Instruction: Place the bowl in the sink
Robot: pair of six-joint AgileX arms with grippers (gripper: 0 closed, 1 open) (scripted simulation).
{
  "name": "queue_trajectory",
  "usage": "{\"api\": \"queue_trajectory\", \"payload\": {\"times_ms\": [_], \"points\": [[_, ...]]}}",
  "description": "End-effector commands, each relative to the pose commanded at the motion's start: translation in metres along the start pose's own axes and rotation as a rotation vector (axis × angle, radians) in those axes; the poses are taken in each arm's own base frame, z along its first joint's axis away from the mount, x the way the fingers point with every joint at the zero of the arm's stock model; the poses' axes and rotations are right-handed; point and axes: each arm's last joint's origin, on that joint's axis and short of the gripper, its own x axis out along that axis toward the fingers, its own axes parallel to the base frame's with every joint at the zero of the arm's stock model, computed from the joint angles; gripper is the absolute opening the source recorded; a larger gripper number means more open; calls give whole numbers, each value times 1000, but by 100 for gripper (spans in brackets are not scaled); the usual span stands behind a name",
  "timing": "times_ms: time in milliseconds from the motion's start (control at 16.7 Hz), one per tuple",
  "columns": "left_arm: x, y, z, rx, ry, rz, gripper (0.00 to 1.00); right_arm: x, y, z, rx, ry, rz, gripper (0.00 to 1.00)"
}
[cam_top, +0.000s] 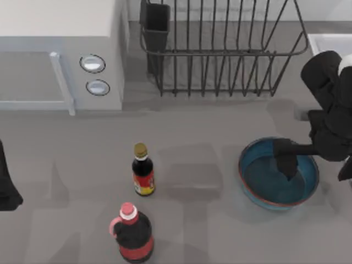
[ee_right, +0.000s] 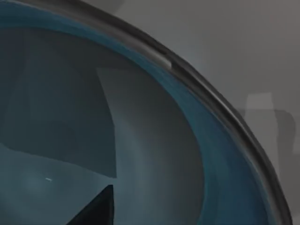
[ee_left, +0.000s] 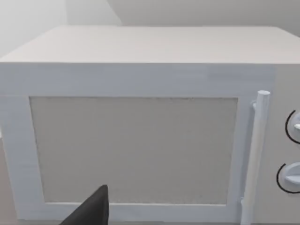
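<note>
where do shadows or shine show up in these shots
Top view: soft grey shadows lie on the table beside the two bottles and under the right tool in the bowl. Right wrist view: a dark shadow patch inside the bowl, a small bright glint on its rim. Left wrist view: the microwave looks evenly lit.
</note>
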Motion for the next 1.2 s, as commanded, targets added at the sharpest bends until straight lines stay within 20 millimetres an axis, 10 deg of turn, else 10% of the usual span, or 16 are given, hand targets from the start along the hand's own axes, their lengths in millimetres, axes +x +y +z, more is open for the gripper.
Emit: {"api": "queue_trajectory", "payload": {"times_ms": [660, 1200], "points": [[0, 0, 0, 0, 0, 0, 100, 0, 0, 0, 0, 0, 0, 2], [0, 0, 0, 0, 0, 0, 100, -1, 0, 0, 1, -2, 0, 0]]}}
